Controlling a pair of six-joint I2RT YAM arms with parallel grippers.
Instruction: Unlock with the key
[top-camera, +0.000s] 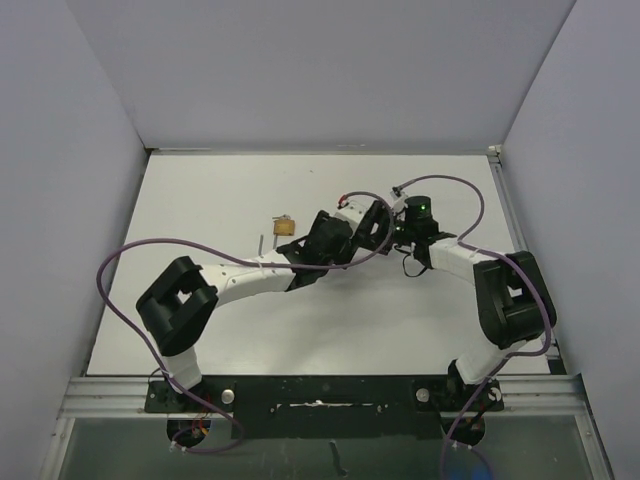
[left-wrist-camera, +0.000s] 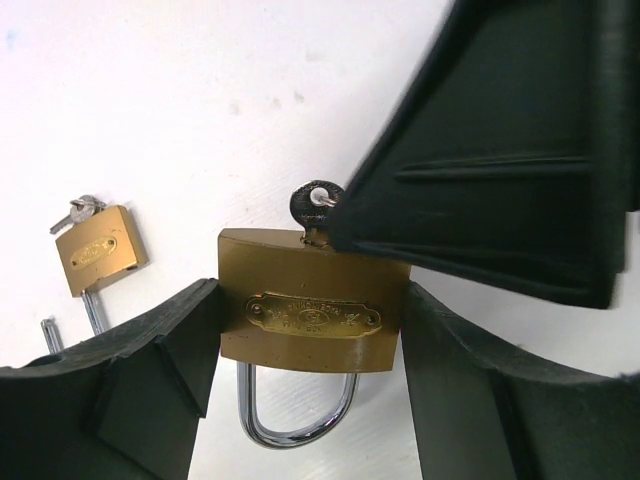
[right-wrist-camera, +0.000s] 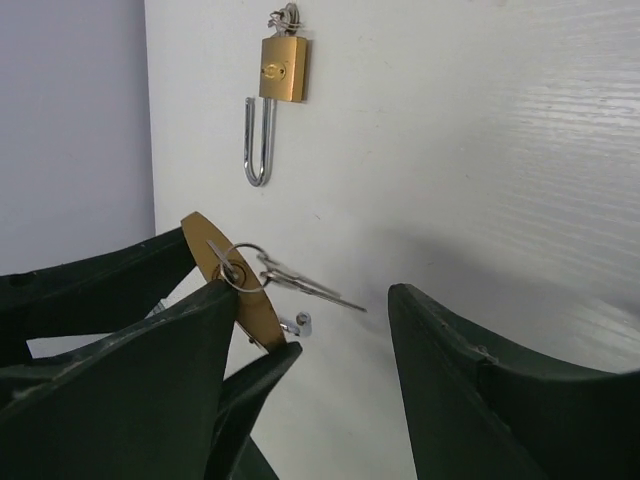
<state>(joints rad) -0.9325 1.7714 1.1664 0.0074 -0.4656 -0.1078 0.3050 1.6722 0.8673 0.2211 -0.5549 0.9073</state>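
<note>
- Gripping a brass padlock (left-wrist-camera: 300, 275) by its two narrow sides, the left gripper (left-wrist-camera: 312, 340) is clamped on the lock body, one black finger pressed to each flank.
- In the left wrist view the padlock faces the camera with its engraved plate forward, keyhole end up and shackle (left-wrist-camera: 295, 415) hanging below; both shackle legs run up to the body there.
- The key (left-wrist-camera: 316, 206) sits in the keyhole on the top face, its dark head sticking out above the brass.
- A key ring (right-wrist-camera: 247, 267) passes through the key's head, and further keys trail from it sideways into open air.
- The right gripper (right-wrist-camera: 330, 320) hangs just beside the key with its jaws standing well apart and the loose keys on the ring hanging between them; one finger (right-wrist-camera: 130, 380) lies close against the padlock's edge and the other (right-wrist-camera: 480, 400) is off to the far side.
- In the top view the two arms meet above the middle of the white table (top-camera: 220, 330).
- A second padlock (top-camera: 284, 226), smaller and with a long shackle, lies flat on the table apart from the held one.
- It has keys at its top end, and one shackle leg stands beside its body, not in it.
</note>
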